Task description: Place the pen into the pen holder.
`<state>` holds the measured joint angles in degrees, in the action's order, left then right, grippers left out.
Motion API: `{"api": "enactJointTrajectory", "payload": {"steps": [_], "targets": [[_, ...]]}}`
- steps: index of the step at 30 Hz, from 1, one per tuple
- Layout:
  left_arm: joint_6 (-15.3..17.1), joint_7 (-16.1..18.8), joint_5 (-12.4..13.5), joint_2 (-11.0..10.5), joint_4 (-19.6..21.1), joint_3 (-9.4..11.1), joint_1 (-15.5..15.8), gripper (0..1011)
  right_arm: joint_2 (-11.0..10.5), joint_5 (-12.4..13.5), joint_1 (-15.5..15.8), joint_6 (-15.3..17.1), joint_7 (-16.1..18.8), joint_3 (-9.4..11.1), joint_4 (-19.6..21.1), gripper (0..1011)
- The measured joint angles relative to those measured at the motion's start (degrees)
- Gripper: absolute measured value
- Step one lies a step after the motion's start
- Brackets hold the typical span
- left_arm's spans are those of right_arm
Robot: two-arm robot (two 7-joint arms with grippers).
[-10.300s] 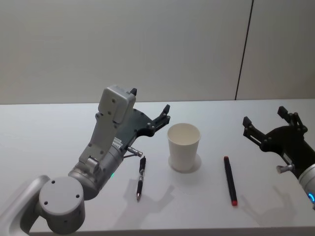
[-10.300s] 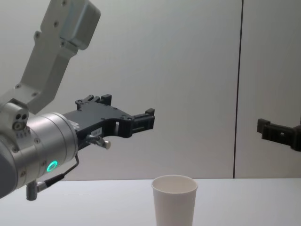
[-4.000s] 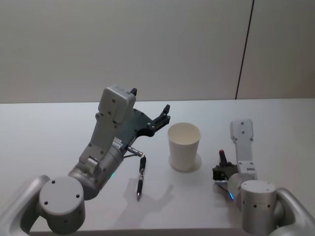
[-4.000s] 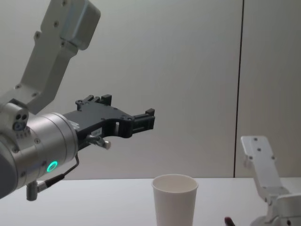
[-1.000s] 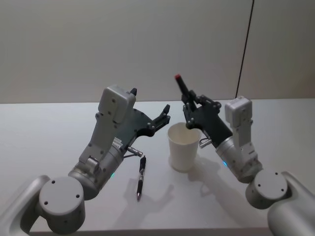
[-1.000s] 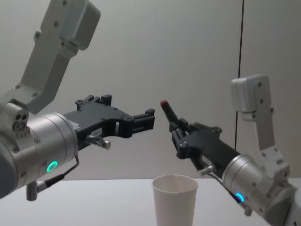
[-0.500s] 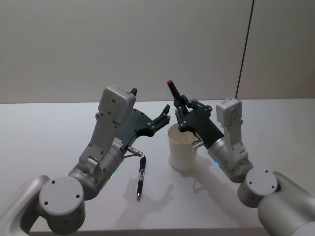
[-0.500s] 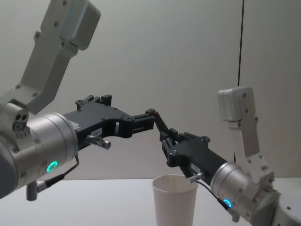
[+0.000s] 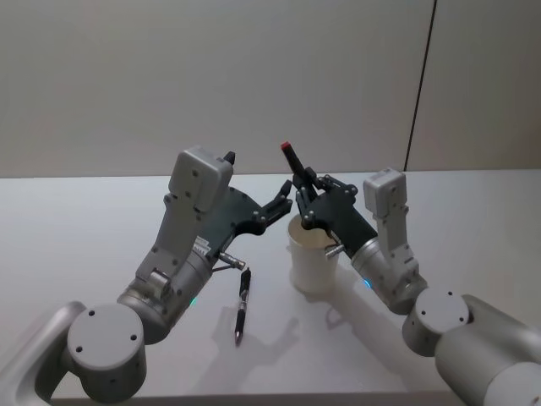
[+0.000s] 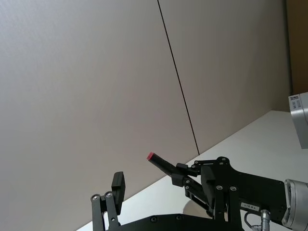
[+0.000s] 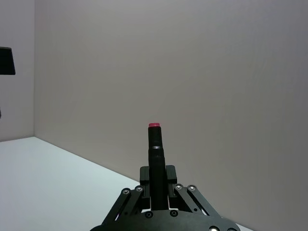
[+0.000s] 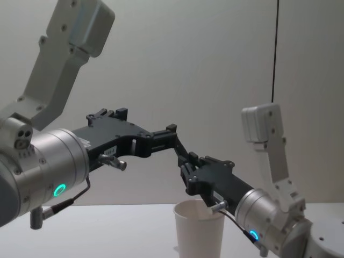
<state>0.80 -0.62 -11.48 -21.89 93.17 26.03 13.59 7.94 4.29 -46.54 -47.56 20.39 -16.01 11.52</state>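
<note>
Right gripper [image 9: 304, 196] clamped the pen [image 9: 292, 161], tilted, red tip up, over the cup [image 9: 311, 266]; left gripper [image 9: 281, 203] hung open beside it.

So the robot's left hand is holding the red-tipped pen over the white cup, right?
Not quite. It is the right hand that holds the red-tipped pen over the white cup. The head view shows this. The left hand is open beside the cup and holds nothing.
</note>
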Motion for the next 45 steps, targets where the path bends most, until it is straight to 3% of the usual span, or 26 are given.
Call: {"api": "enactJointTrajectory", "payload": {"steps": [2, 9, 13, 17, 20, 22, 24, 30, 41, 45], "targets": [[0.0, 0.0, 0.0, 0.0, 0.0, 0.0, 0.0, 1004, 0.2, 0.0, -0.5, -0.3, 0.0, 0.0, -1.0, 187], [0.0, 0.0, 0.0, 0.0, 0.0, 0.0, 0.0, 1004, 0.6, 0.0, -1.6, -1.0, 0.1, 0.2, -3.2, 363], [0.0, 0.0, 0.0, 0.0, 0.0, 0.0, 0.0, 1004, 0.8, 0.0, -2.1, -1.3, 0.1, 0.3, -4.3, 532], [0.0, 0.0, 0.0, 0.0, 0.0, 0.0, 0.0, 1004, 0.9, 0.0, -2.3, -1.4, 0.1, 0.4, -4.9, 612], [0.0, 0.0, 0.0, 0.0, 0.0, 0.0, 0.0, 1004, 1.0, 0.0, -2.6, -1.6, 0.1, 0.5, -5.4, 751], [0.0, 0.0, 0.0, 0.0, 0.0, 0.0, 0.0, 1004, 1.1, 0.0, -2.7, -1.6, 0.1, 0.6, -5.6, 770], [0.0, 0.0, 0.0, 0.0, 0.0, 0.0, 0.0, 1004, 1.1, -0.1, -2.8, -1.7, 0.1, 0.7, -5.8, 862], [0.0, 0.0, 0.0, 0.0, 0.0, 0.0, 0.0, 1004, 1.1, 0.1, -3.0, -2.2, 0.5, 1.3, -6.1, 1002], [0.0, 0.0, 0.0, 0.0, 0.0, 0.0, 0.0, 1004, 0.9, 1.6, -3.0, -3.3, 2.2, 3.1, -4.8, 1001], [0.0, 0.0, 0.0, 0.0, 0.0, 0.0, 0.0, 1004, 0.5, 2.2, -1.3, -2.2, 2.7, 3.9, -0.9, 1001]]}}
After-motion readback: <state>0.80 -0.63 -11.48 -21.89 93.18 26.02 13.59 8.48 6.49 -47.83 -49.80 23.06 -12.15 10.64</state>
